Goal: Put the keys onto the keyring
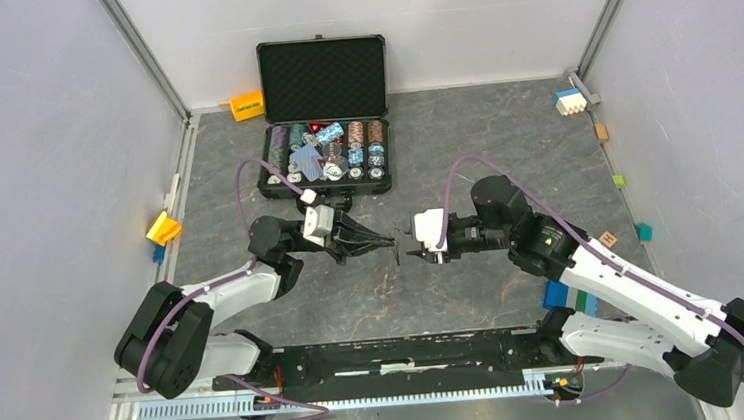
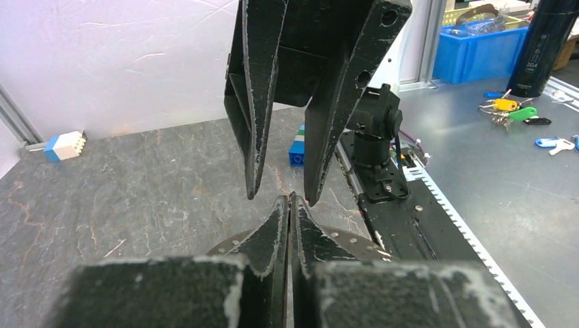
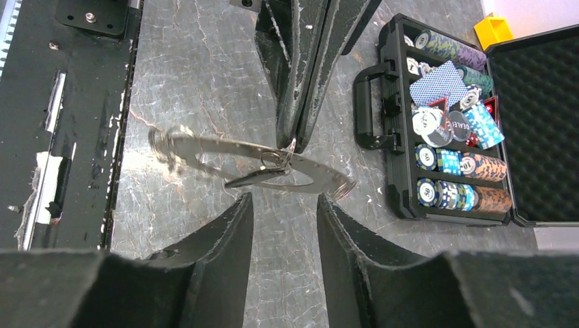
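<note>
Two arms reach toward each other over the middle of the stone-patterned table (image 1: 463, 143) in the top view. At the far left of that frame a yellow block (image 1: 163, 227) sits by the wall. Further right, at upper centre, an open black case (image 1: 323, 78) holds rows of poker chips (image 1: 376, 155).

Below the case, the left gripper (image 1: 388, 241) points toward the centre with its fingers pressed tightly together. The right wrist view shows what they pinch: the keyring (image 3: 205, 149), a flat grey ring seen almost edge-on. It is nipped at its far rim and stretches across the middle of that frame, sloping down toward the right. Its left end is blurred. Right at the pinch, a small wire loop (image 3: 272, 158) and a slim silver key (image 3: 247, 179) lie against the ring. Whether the key is threaded on cannot be told.

Just right of the ring in the top view, the right gripper (image 1: 415, 253) faces the left one. Its two fingers are spread apart with nothing between them. In its own wrist view the tips stand close to the ring's near edge, and contact cannot be told. At the upper right of the top view a white-and-blue block (image 1: 569, 102) rests by the corner post.
</note>
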`<action>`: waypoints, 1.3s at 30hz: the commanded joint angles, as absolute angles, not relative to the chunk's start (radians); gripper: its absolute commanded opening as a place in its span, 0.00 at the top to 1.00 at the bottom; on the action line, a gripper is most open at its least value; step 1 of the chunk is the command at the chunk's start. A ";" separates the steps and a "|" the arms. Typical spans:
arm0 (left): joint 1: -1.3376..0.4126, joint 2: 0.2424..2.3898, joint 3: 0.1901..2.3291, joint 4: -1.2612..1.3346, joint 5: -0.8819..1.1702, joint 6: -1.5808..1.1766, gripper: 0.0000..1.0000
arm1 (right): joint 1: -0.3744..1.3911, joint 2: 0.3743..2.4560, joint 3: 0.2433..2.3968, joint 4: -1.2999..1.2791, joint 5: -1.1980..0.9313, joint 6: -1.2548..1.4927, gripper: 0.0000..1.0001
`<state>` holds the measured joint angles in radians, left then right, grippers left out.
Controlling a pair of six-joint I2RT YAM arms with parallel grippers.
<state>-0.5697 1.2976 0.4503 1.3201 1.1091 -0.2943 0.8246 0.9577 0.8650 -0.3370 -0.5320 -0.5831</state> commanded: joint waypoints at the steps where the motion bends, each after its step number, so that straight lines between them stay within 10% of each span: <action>1: -0.572 1.276 0.483 1.397 1.140 -0.287 0.98 | 0.825 0.954 0.876 -0.337 -0.525 -0.597 0.57; 31: -0.574 1.281 0.463 1.312 1.101 -0.203 0.98 | 0.817 1.060 0.971 -0.322 -0.633 -0.504 0.93; 39: -0.574 1.270 0.450 1.262 1.101 -0.149 0.98 | 0.809 1.046 0.980 -0.348 -0.603 -0.524 0.80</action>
<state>-0.5705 1.2926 0.4507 1.2625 1.1168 -0.2153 0.8158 1.0679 0.9314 -0.3511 -0.6212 -0.5190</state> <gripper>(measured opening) 0.043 0.137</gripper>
